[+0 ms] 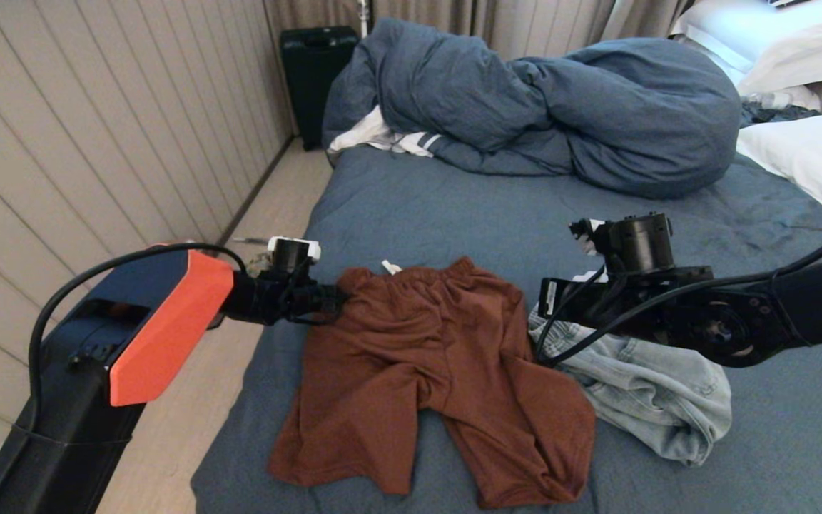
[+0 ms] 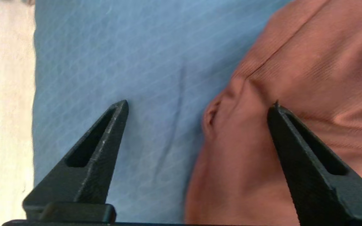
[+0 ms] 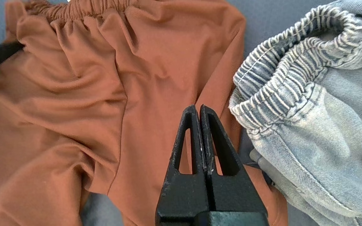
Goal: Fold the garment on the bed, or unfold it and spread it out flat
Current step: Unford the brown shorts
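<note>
The garment, a pair of rust-brown shorts (image 1: 425, 357), lies spread on the slate-blue bed (image 1: 454, 207), waistband toward the far side and legs toward me. My left gripper (image 2: 200, 103) is open at the waistband's left corner. One finger (image 2: 105, 141) is over the sheet, the other over the brown cloth (image 2: 294, 78), and nothing is pinched between them. My right gripper (image 3: 199, 108) is shut and empty, hovering over the right side of the shorts (image 3: 90, 94) near their edge.
Crumpled light-blue denim (image 1: 653, 392) lies against the shorts' right side, under my right arm (image 1: 668, 307). A bunched blue duvet (image 1: 561, 107) and white pillows (image 1: 803, 157) fill the far end. The bed's left edge drops to wooden floor (image 1: 190, 400); a black suitcase (image 1: 315, 78) stands beyond.
</note>
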